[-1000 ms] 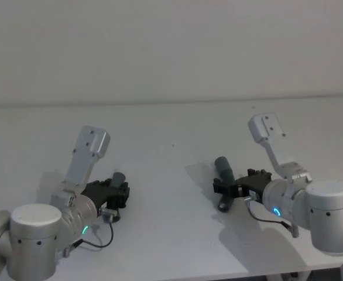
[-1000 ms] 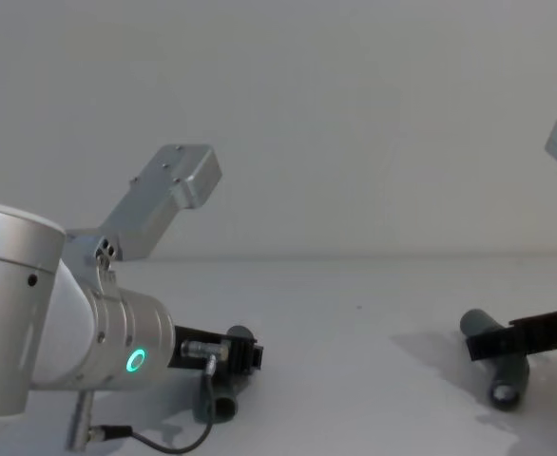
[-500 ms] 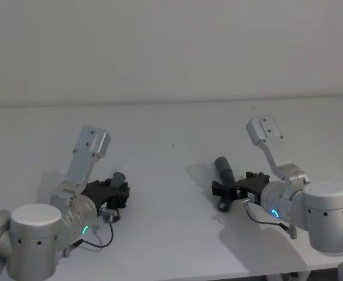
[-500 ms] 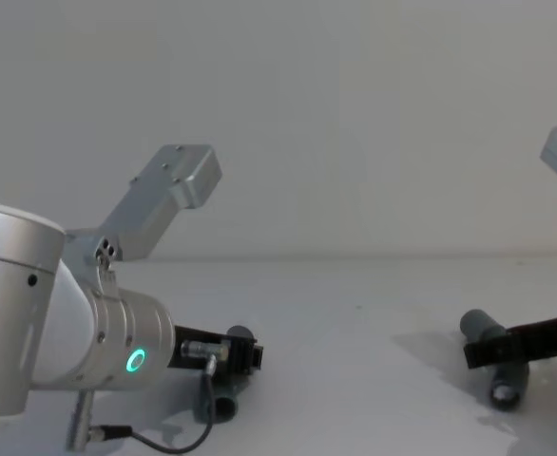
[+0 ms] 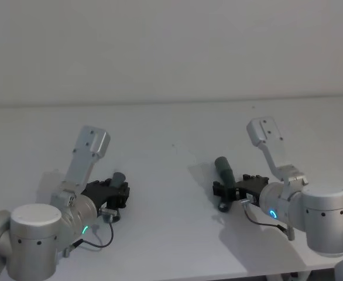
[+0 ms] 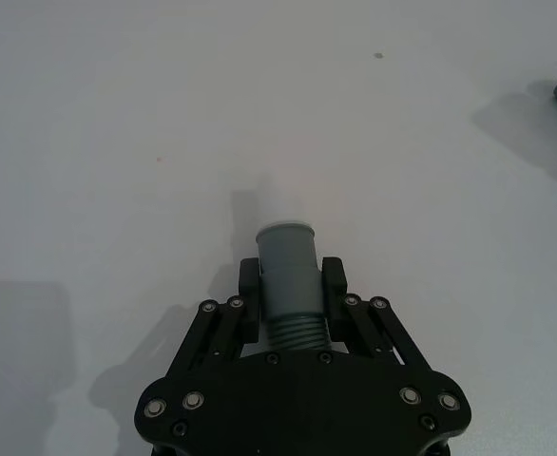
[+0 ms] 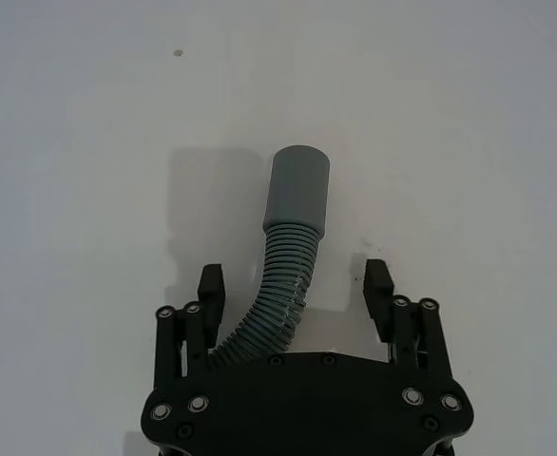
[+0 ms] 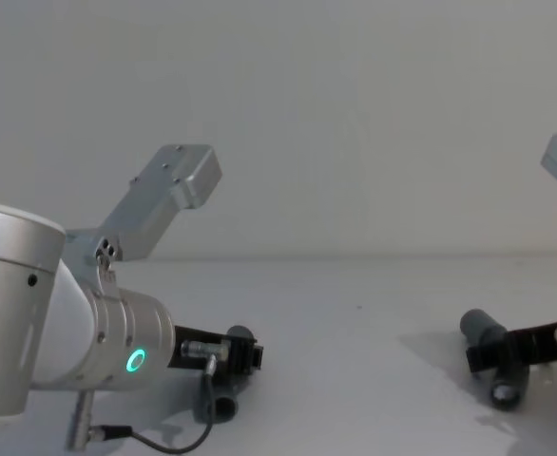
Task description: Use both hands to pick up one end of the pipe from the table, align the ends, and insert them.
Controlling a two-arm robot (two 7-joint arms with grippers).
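**Left piece clamped, right piece loose between open jaws**

The two dark grey corrugated hose pieces sit well apart on my white table [image 5: 171,134]. The left hose piece [image 6: 288,256] is in the left gripper [image 6: 290,283]. Its fingers [image 6: 333,283] have closed in from both sides, just where the ribs meet the smooth cuff [image 6: 287,242]. That cuff sticks out forward past the fingertips. From the chest camera I see the rest of this piece hang down below the gripper toward the table surface (whether it touches there, I cannot tell).

The right hose piece [image 7: 280,271] lies bent on the right side of the table, with its wide cuff [image 7: 299,190] pointing away from the robot. The right gripper [image 7: 295,285] sits low over it with its jaws spread wide. The ribbed section runs between the two fingers, nearer one than the other, and neither pad presses on it. The wide cuff lies beyond the fingertips, so on this side I have no grip on anything.
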